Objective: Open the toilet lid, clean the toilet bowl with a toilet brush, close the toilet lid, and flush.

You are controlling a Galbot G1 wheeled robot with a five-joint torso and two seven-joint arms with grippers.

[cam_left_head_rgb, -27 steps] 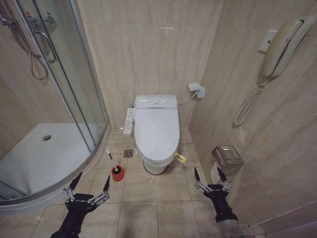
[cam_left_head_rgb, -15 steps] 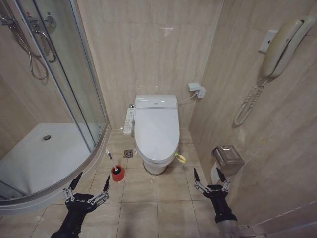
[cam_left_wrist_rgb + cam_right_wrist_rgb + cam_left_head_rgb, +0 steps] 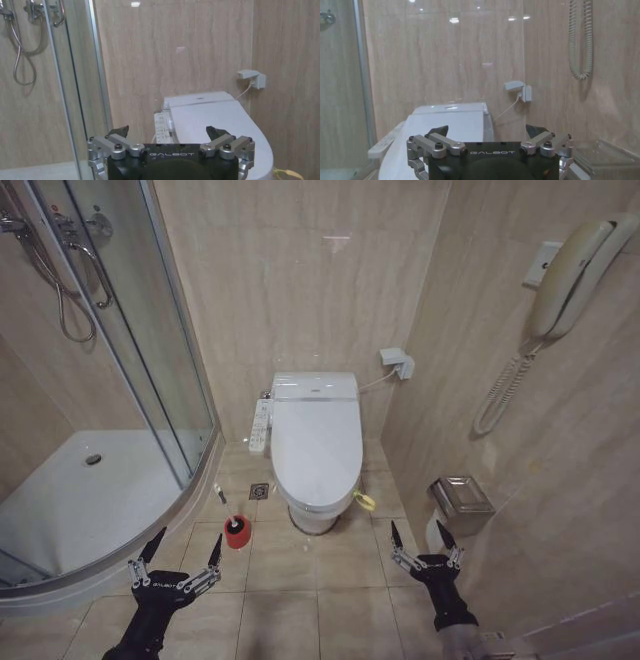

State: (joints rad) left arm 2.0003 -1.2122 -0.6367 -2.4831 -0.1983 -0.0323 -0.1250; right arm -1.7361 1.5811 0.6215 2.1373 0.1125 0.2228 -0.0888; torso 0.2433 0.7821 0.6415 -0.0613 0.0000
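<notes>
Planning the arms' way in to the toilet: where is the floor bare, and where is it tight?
Bare tiles lie between the open left gripper and right gripper, in front of the toilet bowl. It is tight left of the bowl: toilet brush, floor drain and shower base crowd together there. The toilet lid is down.

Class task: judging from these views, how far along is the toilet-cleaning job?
Nothing is done yet. The glossy white oval toilet lid lies closed, and the thin-handled toilet brush stands in its red cup. Left pincer and right pincer hover open and empty. Opening, scrubbing, closing and flushing all remain.
</notes>
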